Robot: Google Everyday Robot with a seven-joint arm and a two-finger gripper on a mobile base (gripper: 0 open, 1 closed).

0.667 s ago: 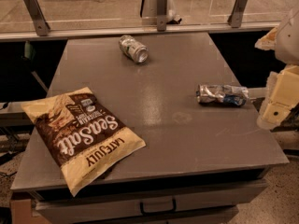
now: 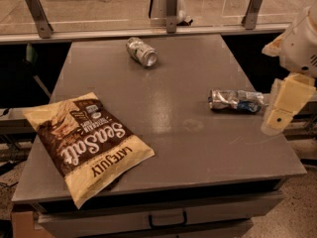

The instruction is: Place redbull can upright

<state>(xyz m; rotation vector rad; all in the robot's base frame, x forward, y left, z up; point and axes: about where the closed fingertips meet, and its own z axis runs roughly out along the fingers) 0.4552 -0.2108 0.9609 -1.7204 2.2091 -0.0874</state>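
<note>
The redbull can (image 2: 235, 100) lies on its side on the grey table (image 2: 163, 133), close to the right edge and about halfway between the far-right and near-right corners. Its long axis runs roughly parallel to the far edge. The blue-and-silver body looks dented and crumpled. Its right end points toward the robot's hand (image 2: 277, 114).

The cream-coloured hand hangs at the right edge of the table, higher than the right end of the redbull can and partly in front of it. It may or may not be touching that end; the overlap hides any contact. The hand is open. The pale arm (image 2: 299, 46) rises above it, out past the table's right edge.

A shorter, wider silver-green can (image 2: 141, 51) also lies on its side. It sits near the far edge, a little left of that edge's middle, with its open silver end facing the near-right corner. It is well apart from the redbull can.

A brown-and-yellow Late July Sea Salt chip bag (image 2: 86, 145) lies flat by the near-left corner. One corner of it hangs over the near edge.

A drawer (image 2: 163, 217) with a dark handle sits under the near edge.
</note>
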